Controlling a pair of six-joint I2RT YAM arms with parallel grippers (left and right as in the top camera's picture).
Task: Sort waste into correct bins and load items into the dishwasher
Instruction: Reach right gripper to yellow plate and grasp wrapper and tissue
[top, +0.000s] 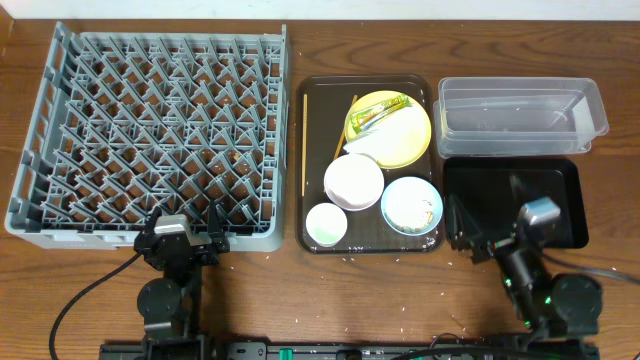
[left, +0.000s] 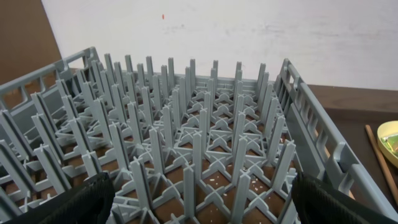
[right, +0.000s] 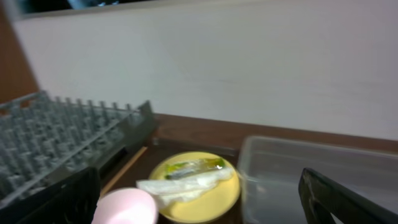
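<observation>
A brown wooden tabletop (top: 330, 300) stands before a pale wall, and the things to be sorted sit on a dark brown serving tray (top: 320, 120) at its middle. At the tray's far right a yellow plate (top: 412, 140) carries a yellow-green snack wrapper (top: 378, 115) lying just beyond a crumpled white napkin (top: 380, 142). Nearer, a white bowl (top: 353, 181) touches the plate's rim, with a light blue bowl (top: 411, 205) to its right and a small white cup (top: 326, 224) at the tray's near left corner. One wooden chopstick (top: 304, 140) lies along the tray's left edge; a second chopstick (top: 344, 130) slants against the plate's left side. A few whitish rice-like scraps (top: 447, 345) speckle the tabletop by the near edge. Toward the far right corner stands a clear plastic tub (top: 592, 112), and just nearer than it lies a glossy black tray (top: 565, 200). The grey dish rack (top: 100, 232) fills the left side of the tabletop, its pegs upright. The left gripper (left: 200, 180) hangs at the rack's near edge, jaws spread wide and holding nothing. The right gripper (right: 199, 174) sits over the black tray's near left corner, likewise released and empty, facing the plate.
</observation>
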